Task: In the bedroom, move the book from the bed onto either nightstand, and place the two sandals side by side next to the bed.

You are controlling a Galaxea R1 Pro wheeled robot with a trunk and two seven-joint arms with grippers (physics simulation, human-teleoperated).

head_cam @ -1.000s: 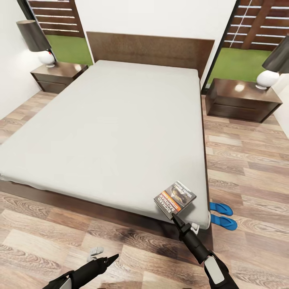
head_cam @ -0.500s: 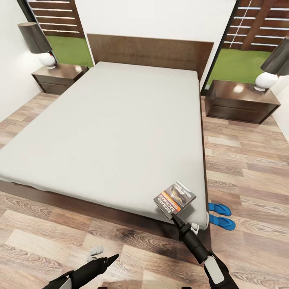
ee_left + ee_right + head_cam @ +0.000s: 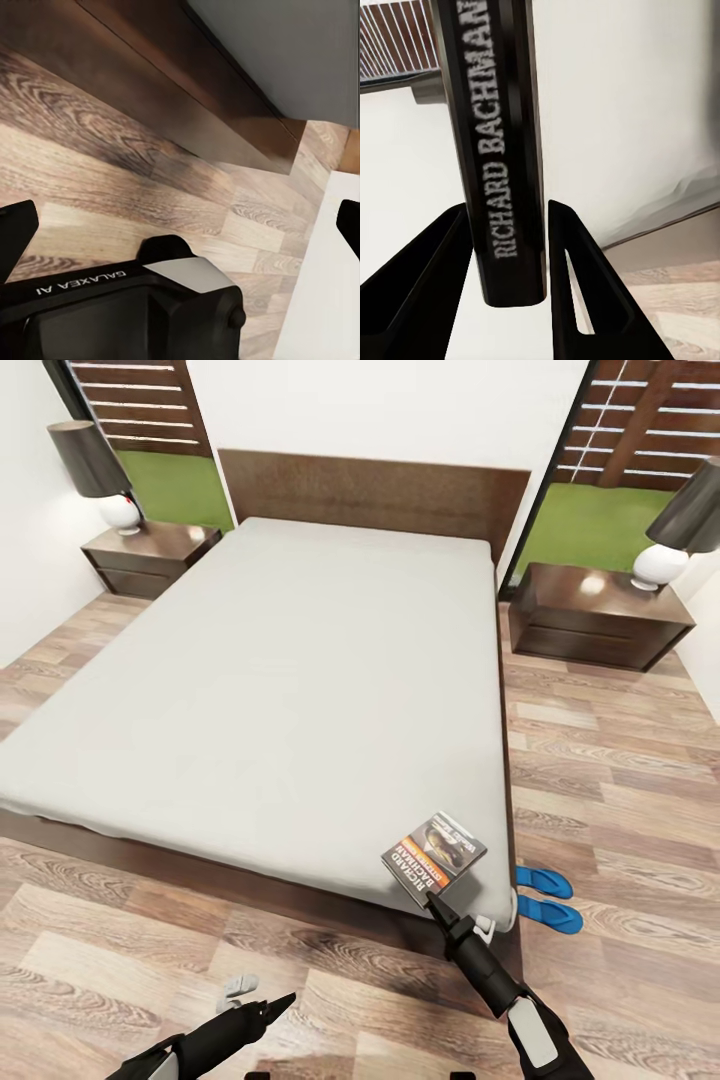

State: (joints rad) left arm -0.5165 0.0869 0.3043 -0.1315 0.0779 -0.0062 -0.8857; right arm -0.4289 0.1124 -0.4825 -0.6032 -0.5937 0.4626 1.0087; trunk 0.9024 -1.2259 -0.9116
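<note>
Nearest in the head view, the left gripper (image 3: 268,1005) is seen low over the wood-plank floor (image 3: 620,780), its black fingers spread with nothing between them; in the left wrist view the two fingertips (image 3: 16,229) sit wide apart over grained planks and the glossy dark bed frame. The small grey-white piece just beside it is part of the left arm.

The right gripper (image 3: 437,903) is clamped on the book (image 3: 434,854) at its near edge, above the near right corner of the bed (image 3: 280,690). In the right wrist view the glossy black spine (image 3: 499,150) with white "RICHARD BACHMAN" lettering is pinched between two tapered black fingers (image 3: 577,285). The thin paperback is held tilted, with its dark cover, orange band and greyish picture facing up.

Just beyond that corner, the two sandals (image 3: 546,898), bright blue and flat, lie side by side on the floor next to the bed frame.

The mattress is plain, smooth, light grey; frame and headboard (image 3: 375,490) are dark brown wood. Farthest, a square-topped glossy nightstand (image 3: 150,555) is seen on the left and another nightstand (image 3: 598,615) on the right, each carrying a lamp (image 3: 100,475) with a round white base and dark tapered shade.
</note>
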